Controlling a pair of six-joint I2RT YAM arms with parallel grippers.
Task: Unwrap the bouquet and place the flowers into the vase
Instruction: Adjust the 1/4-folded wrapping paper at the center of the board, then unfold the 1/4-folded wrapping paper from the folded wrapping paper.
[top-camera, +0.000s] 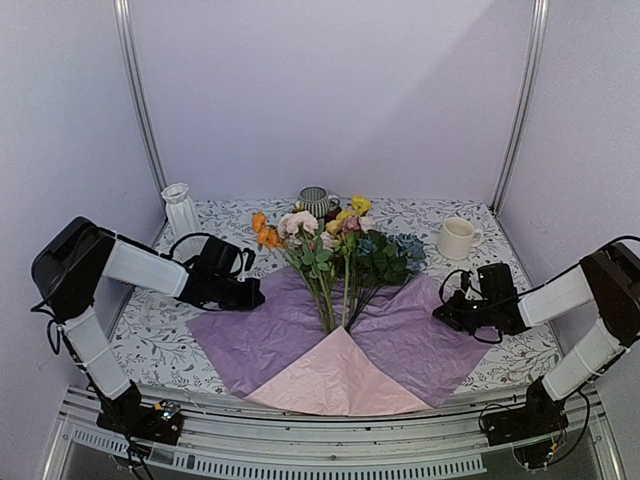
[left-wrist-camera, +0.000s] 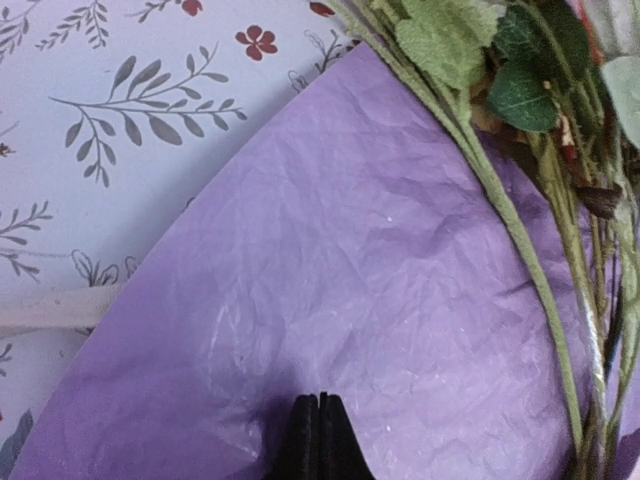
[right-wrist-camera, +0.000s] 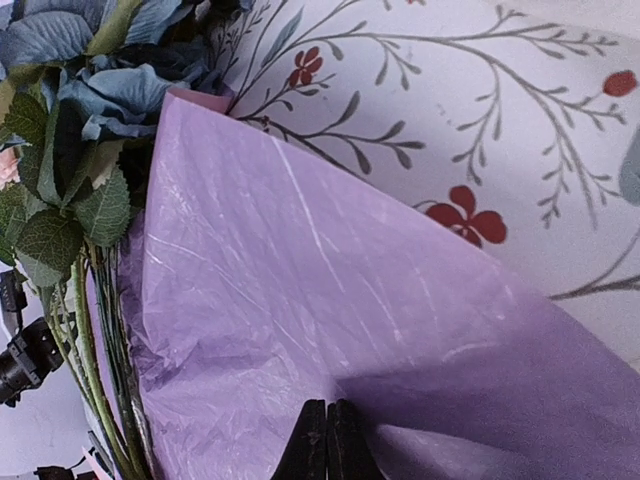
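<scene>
Left gripper: clenched, fingertips pressed together low over the left part of the paper; whether a fold is nipped I cannot tell
Right gripper: clenched too, at the paper's right corner; any pinch of paper unclear
Paper: crinkled lilac tissue sheet with a pink near corner, spread open on the floral-printed surface
Flowers: mixed artificial green-stemmed blooms lying on the sheet's middle, between the grippers
Axis: near to far, stem ends bunched near, heads fanned toward the far side
Handling: likely light, stems thin and wiry, heads bulky; tissue soft and prone to slide
Hold: probably the bare stems where they converge, below the leaves
Vase: tall ribbed white vase, upright, far left, well apart from the flowers
</scene>
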